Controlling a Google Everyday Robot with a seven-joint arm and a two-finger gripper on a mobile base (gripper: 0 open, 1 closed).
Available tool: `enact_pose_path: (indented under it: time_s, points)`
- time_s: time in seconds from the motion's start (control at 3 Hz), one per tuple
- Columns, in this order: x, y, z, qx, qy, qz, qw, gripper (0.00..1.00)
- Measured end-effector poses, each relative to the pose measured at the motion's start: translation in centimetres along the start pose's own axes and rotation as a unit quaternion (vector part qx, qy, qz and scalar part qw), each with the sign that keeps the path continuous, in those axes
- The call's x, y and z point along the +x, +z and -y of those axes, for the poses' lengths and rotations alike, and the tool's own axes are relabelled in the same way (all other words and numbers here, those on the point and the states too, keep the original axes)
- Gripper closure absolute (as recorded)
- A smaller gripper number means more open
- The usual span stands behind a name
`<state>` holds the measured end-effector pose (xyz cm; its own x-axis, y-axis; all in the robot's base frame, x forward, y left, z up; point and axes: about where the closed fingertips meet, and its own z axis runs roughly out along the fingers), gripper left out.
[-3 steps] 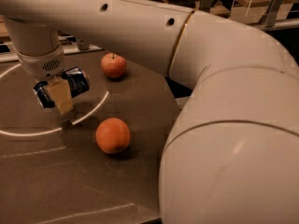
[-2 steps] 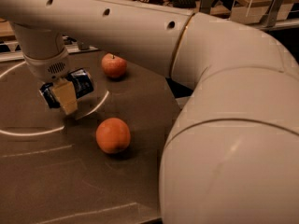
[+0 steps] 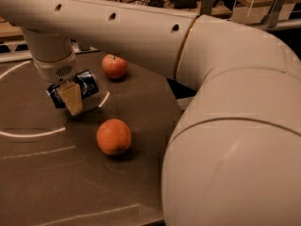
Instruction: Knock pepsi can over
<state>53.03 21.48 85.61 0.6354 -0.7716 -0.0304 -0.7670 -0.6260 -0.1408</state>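
The pepsi can (image 3: 87, 86) is dark blue with white markings. It hangs tilted on its side just above the brown table (image 3: 42, 173), at the left of the camera view. My gripper (image 3: 71, 100) hangs from the white wrist right in front of the can and covers its middle, so only the can's two ends show on either side. I cannot tell whether the can is held or only touched.
An orange (image 3: 113, 136) sits on the table just right of and in front of the gripper. A red apple (image 3: 114, 66) stands behind the can. My large white arm fills the right half of the view. The table's edge runs along the right, with cluttered shelves behind.
The gripper and the can have shifted together a little to the right. The orange and the apple have stayed put.
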Motion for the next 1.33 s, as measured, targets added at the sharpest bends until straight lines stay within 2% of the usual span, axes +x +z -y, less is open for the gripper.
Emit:
enact_pose_path:
  time_s: [0.33,0.67,1.0,1.33]
  points:
    - [0.7,-0.2,-0.3,0.000,0.010,0.003,0.9999,0.00]
    - [1.0,-1.4,-0.5,0.007,0.013,0.018,0.9997,0.00]
    - [1.1,-4.8,-0.5,0.073,0.003,0.100,0.9923,0.00]
    - [1.1,-8.7,-1.7,0.160,0.006,0.186,0.9694,0.00]
